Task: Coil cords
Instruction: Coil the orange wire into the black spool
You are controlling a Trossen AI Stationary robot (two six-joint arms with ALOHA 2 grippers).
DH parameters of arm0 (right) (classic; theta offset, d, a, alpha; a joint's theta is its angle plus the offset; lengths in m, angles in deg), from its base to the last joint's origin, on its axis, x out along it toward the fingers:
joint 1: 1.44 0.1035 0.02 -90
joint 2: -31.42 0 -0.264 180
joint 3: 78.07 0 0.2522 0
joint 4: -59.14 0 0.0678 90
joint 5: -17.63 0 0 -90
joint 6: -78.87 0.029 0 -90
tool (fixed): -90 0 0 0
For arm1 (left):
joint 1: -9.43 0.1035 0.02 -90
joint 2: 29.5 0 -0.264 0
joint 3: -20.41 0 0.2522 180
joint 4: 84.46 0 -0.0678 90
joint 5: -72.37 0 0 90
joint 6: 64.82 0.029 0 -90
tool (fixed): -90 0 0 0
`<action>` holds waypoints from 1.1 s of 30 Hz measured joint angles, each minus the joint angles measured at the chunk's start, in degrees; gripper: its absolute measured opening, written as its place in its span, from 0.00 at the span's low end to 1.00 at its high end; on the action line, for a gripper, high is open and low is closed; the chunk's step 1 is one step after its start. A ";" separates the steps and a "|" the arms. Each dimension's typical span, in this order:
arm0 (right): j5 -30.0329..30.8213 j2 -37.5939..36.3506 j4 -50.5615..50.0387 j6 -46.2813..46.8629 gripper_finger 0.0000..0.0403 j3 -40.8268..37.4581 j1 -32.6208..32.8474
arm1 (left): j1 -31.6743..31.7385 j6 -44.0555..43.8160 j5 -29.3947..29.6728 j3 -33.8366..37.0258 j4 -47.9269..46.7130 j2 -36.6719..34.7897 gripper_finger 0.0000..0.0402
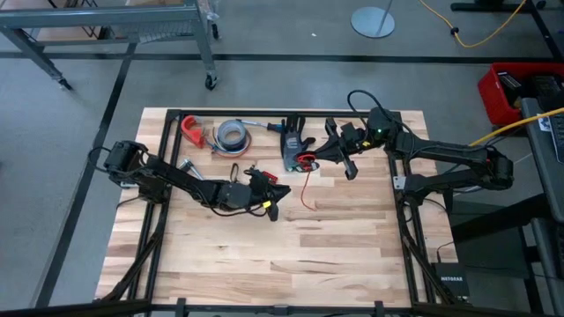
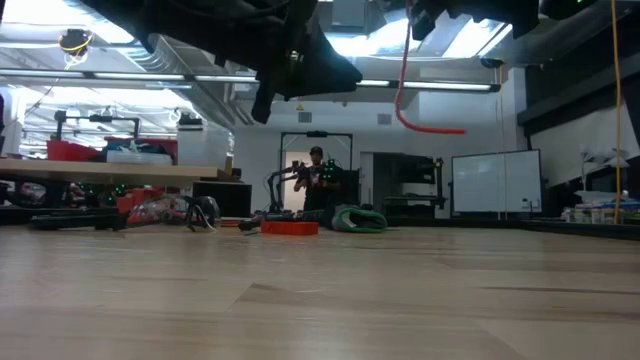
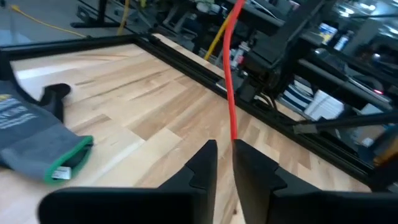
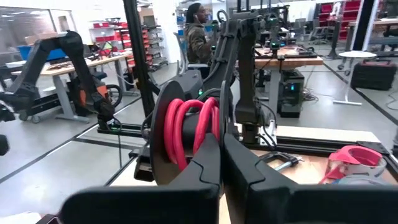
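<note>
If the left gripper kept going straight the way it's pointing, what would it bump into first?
Probably the red cord, which hangs right ahead of the left gripper and runs down past its right fingertip. Beyond that lies bare table, then its black edge rail. Depth is hard to judge.

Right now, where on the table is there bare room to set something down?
The near half of the table, below both arms, is bare wood. The far strip is crowded: red clamp, tape roll, glove. The red cord hangs mid-table between left pincer and right pincer.
</note>
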 joint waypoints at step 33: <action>5.25 6.86 18.18 4.28 0.01 0.00 3.18 | 1.32 7.51 -1.15 0.00 0.88 -0.02 0.21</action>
